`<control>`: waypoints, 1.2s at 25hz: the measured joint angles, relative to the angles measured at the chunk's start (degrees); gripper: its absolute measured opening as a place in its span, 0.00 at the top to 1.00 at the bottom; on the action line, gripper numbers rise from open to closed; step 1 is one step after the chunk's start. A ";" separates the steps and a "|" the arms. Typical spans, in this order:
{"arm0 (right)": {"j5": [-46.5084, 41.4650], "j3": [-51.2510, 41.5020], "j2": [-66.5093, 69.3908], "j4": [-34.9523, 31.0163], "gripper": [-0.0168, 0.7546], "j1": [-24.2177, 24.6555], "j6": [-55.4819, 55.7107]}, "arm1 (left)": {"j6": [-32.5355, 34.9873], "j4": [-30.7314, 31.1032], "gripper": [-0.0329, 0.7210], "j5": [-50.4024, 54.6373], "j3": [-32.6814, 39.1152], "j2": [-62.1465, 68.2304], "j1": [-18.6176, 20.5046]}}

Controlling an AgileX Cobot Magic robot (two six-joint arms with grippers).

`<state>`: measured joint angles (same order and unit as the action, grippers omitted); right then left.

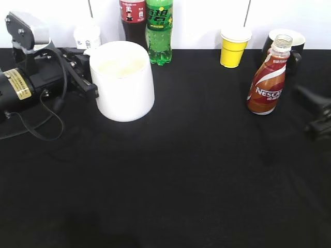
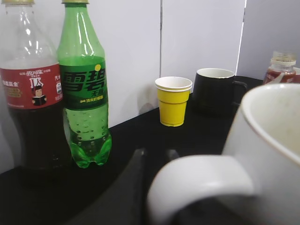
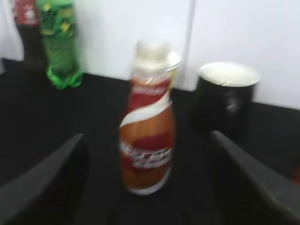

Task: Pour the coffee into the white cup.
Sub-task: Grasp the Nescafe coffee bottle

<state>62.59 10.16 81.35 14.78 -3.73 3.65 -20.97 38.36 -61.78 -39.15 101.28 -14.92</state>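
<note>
The white cup sits nearest, at ten o'clock on the black table, its handle clamped by the left gripper. The coffee stands uncapped at two o'clock; the right gripper, fingers wide apart, faces it, still apart. Next judged: close on the bottle. That view is blurred; the arm is mostly cut off.

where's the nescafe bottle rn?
Exterior view, right side: the coffee bottle stands upright on the black table, just in front of the dark mug, right of the yellow cup.
</note>
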 joint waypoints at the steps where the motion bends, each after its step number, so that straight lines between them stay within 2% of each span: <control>1: 1.29 0.00 1.96 -0.43 0.21 0.00 0.00 | 0.00 0.00 0.86 0.00 0.00 0.00 0.00; 5: 5.37 0.00 8.33 -3.15 0.21 0.00 -0.45 | 0.00 0.00 0.86 0.00 0.00 0.00 0.00; 10: 6.46 2.72 22.83 -0.14 0.21 0.00 1.33 | -0.03 0.00 0.86 0.00 0.00 0.00 0.00; 13: 6.53 8.88 23.85 2.06 0.13 0.00 1.94 | -0.07 0.00 0.86 0.00 0.00 0.00 0.00; 18: -2.74 20.47 23.91 6.84 0.11 0.00 3.45 | -0.10 0.00 0.86 0.00 0.00 0.00 0.00; 21: -4.35 25.57 27.62 8.68 0.11 0.00 4.81 | -0.14 0.00 0.86 0.00 0.00 0.00 0.00; 24: -3.95 27.61 31.18 10.09 0.16 0.00 5.04 | -0.14 0.00 0.86 0.00 0.00 0.00 0.00; 28: -2.85 27.87 31.80 10.31 0.31 0.00 5.14 | -0.14 0.00 0.86 0.00 0.00 0.00 0.00; 30: -2.85 27.94 31.80 10.37 0.31 0.06 5.14 | -0.14 0.00 0.86 0.00 0.00 0.00 0.00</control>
<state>59.74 38.10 113.14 25.14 -3.67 8.80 -21.11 38.36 -61.78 -39.15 101.28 -14.92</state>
